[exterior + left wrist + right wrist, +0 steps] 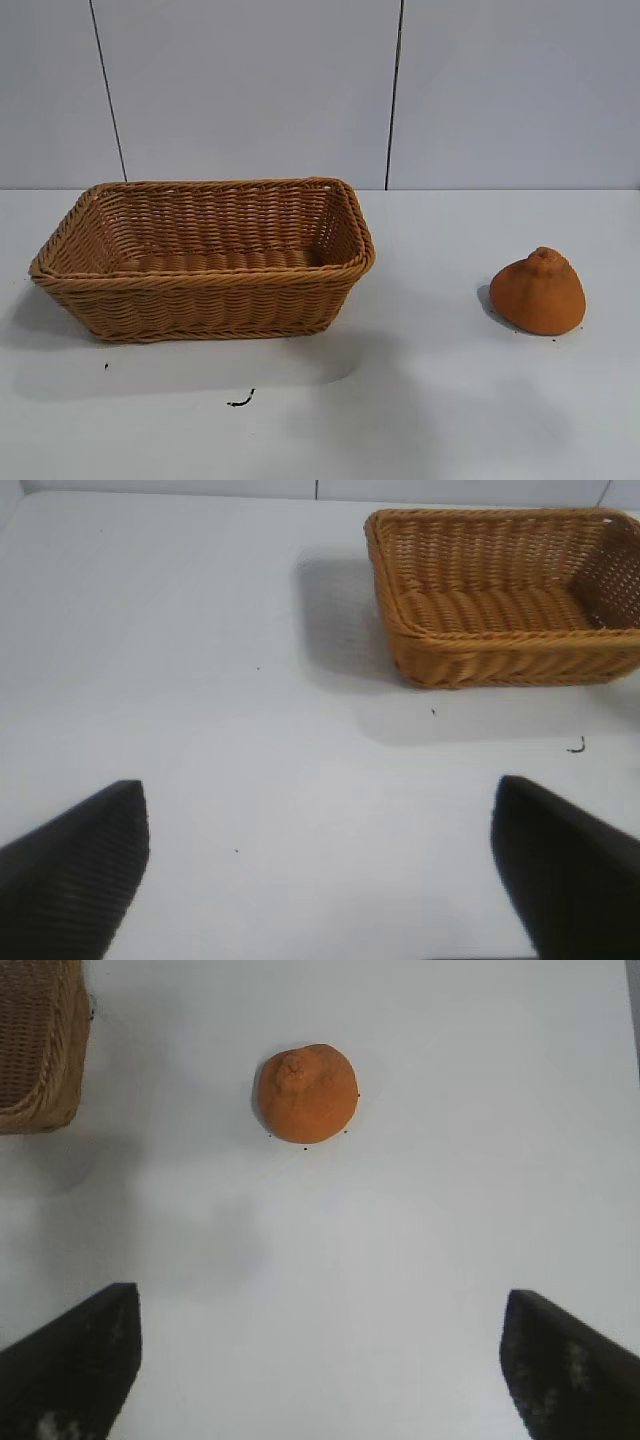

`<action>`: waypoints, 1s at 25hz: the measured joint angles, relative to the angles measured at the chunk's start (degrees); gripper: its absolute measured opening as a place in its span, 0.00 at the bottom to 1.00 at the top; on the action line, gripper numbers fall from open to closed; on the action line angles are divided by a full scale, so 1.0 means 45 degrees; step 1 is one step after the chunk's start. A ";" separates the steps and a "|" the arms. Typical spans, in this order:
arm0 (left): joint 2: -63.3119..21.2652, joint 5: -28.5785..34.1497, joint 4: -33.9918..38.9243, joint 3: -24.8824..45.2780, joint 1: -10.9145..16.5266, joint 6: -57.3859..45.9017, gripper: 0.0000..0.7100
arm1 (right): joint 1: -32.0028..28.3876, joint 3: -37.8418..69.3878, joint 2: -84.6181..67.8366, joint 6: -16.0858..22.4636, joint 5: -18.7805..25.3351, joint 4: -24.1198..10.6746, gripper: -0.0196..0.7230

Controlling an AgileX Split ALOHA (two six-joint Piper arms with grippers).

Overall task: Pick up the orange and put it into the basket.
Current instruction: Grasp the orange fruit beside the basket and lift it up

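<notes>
Orange (539, 292) sits on the white bench (420, 400) at the right side of the exterior view, knobby neck pointing up, flat side down. Nothing touching it. A few dark specks on the bench right at its base.

Basket (205, 258) is well apart from it, on the left half of the bench, upright, long side toward the camera. Interior visible down to the woven floor, nothing in it. It casts a soft shadow on the bench in front and to its left.

Small black squiggle mark (241, 400) on the bench in front of the basket, plus a tiny dark dot further left.

Right pincer (320, 1360): fingers spread wide, holding nothing, hanging over bare bench. Its wrist view shows the orange (307, 1092) ahead of the gap between the fingers, not between them, with a corner of the basket (38, 1050) at the frame edge.

Left pincer (320, 870): also spread wide, empty, over bare bench. Its wrist view shows the basket (500, 630) well ahead and off to one side, the squiggle mark (577, 746) near it.

Neither arm appears in the exterior view. Grey panelled wall (250, 90) behind the bench.
</notes>
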 joint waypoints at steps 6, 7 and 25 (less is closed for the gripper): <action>0.0000 0.0000 0.0000 0.0000 0.0000 0.0000 0.94 | 0.0000 -0.1340 0.3587 0.0000 -0.0235 0.0261 0.93; 0.0000 0.0000 0.0000 0.0000 0.0000 0.0000 0.94 | 0.0000 -0.1378 0.4094 0.0000 -0.0431 0.0260 0.93; 0.0000 0.0000 0.0000 0.0000 0.0000 0.0000 0.94 | 0.0000 -0.1432 0.9343 0.0580 -0.3789 0.0306 0.87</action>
